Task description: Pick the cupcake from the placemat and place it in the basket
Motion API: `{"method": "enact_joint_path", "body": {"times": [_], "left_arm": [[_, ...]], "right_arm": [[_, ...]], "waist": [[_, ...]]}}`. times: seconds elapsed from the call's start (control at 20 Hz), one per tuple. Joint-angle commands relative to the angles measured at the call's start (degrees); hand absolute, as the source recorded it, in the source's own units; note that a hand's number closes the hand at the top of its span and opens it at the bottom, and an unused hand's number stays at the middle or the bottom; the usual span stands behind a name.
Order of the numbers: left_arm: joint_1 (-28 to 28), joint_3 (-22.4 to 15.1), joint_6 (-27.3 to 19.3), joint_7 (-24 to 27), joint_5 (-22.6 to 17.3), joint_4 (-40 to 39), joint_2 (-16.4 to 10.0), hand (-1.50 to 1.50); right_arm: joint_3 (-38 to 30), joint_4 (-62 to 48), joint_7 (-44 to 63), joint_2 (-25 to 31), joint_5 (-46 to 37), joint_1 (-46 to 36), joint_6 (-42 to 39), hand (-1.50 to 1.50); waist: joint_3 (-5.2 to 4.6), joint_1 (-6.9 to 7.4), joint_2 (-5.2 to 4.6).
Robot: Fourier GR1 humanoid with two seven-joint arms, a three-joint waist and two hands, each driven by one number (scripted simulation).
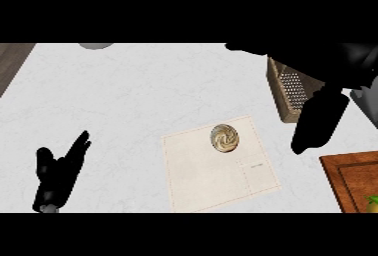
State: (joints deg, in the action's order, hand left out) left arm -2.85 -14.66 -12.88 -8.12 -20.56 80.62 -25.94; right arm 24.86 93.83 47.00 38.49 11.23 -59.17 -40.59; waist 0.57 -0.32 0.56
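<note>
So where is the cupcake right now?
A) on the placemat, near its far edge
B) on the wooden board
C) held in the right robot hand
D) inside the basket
A: the cupcake sits on the placemat near its far edge, apart from the basket at the upper right.

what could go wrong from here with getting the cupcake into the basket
1. The right hand shows to the right of the cupcake, apart from it and not over it; a sideways approach may knock it across the placemat.
2. The basket is partly hidden behind that hand, so the drop could catch its rim or miss.
</note>
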Motion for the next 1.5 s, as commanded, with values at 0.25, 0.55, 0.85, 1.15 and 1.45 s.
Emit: {"method": "enact_joint_path", "body": {"times": [0.25,0.55,0.85,1.15,1.45], "left_arm": [[-1.98,0.24,2.46,-2.51,0.4,-3.11,0.1,0.0],[-0.11,-0.34,0.26,-1.47,3.02,-7.2,3.79,0.0],[-0.1,2.48,4.08,-2.23,1.08,-6.95,1.87,0.0],[-1.29,1.23,2.39,-4.41,3.14,-2.74,3.39,0.0],[-3.53,0.62,1.94,-4.4,4.51,-1.06,4.82,0.0]], "right_arm": [[2.2,2.21,0.58,-7.1,-9.05,6.96,5.07,-1.5],[5.94,0.07,-1.89,-11.12,-17.3,10.85,6.72,-1.5],[8.57,-0.91,-6.12,-12.86,-24.08,16.28,7.99,-1.5],[8.66,-6.57,-13.78,-14.37,-30.53,18.86,10.51,-1.5],[7.83,-9.45,-21.45,-11.84,-35.6,21.83,12.44,-1.5]], "waist": [[-0.59,0.67,-0.66],[-0.63,0.49,-0.85],[-0.61,0.33,-0.74],[-0.56,0.78,-0.74],[-0.55,0.7,-0.7]]}}
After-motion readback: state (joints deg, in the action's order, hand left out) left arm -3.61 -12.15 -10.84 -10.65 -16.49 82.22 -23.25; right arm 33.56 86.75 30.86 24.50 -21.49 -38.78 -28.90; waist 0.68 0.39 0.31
